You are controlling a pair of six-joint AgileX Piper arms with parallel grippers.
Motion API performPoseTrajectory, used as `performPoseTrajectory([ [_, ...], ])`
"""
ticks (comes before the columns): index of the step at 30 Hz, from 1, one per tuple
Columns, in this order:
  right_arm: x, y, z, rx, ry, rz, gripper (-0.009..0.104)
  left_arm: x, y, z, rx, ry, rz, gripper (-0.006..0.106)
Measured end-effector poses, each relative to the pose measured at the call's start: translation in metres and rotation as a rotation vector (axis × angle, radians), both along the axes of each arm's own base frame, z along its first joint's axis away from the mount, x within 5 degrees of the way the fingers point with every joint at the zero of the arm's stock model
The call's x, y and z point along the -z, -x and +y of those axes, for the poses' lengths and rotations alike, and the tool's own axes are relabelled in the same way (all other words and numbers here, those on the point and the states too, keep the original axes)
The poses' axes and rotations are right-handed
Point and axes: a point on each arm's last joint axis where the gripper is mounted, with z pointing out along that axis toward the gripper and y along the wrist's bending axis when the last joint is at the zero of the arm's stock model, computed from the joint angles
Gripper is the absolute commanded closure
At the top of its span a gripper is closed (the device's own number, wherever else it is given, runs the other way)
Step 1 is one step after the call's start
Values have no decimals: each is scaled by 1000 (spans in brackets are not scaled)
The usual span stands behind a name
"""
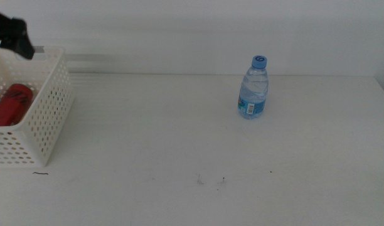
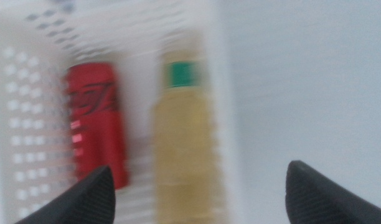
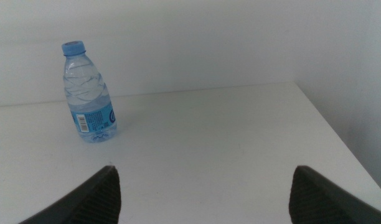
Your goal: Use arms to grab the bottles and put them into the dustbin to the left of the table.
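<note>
We see the white table filling most of the middle view, plain apart from a few tiny dark specks near its front edge. At its far left stands the white perforated dustbin, cut off by the picture's edge. Above the dustbin hangs the left gripper, which shows in the middle view only as a dark shape at the top left corner; in its wrist view, which is blurred, its jaws stand wide apart and hold nothing. The right gripper is out of the middle view; in its own view its jaws are also spread wide and empty, held above the table and facing the water bottle from well apart. Inside the dustbin we find the yellow tea bottle and the red cola can lying side by side. The clear water bottle with its blue cap stands upright alone, right of the table's centre toward the far side.
</note>
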Motion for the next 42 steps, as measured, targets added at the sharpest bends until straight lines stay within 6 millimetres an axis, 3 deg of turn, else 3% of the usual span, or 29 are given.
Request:
performPoseTrajectory([
  [4,0,0,0,0,0,0,7,-33,48,-32,111,96,-140,7],
  [8,0,0,0,0,0,0,7,-58,115,-65,279,164,-324,7],
  [12,0,0,0,0,0,0,7,-67,175,-89,350,209,-490,7],
  [18,0,0,0,0,0,0,7,-80,240,-112,431,230,-670,7],
  [21,0,0,0,0,0,0,7,-82,250,-117,459,232,-671,7],
  [36,0,0,0,0,-13,-4,7,-79,253,-121,461,233,-631,7],
  [42,-14,-2,1,-9,-44,-152,7,-79,253,-120,461,231,-631,7],
])
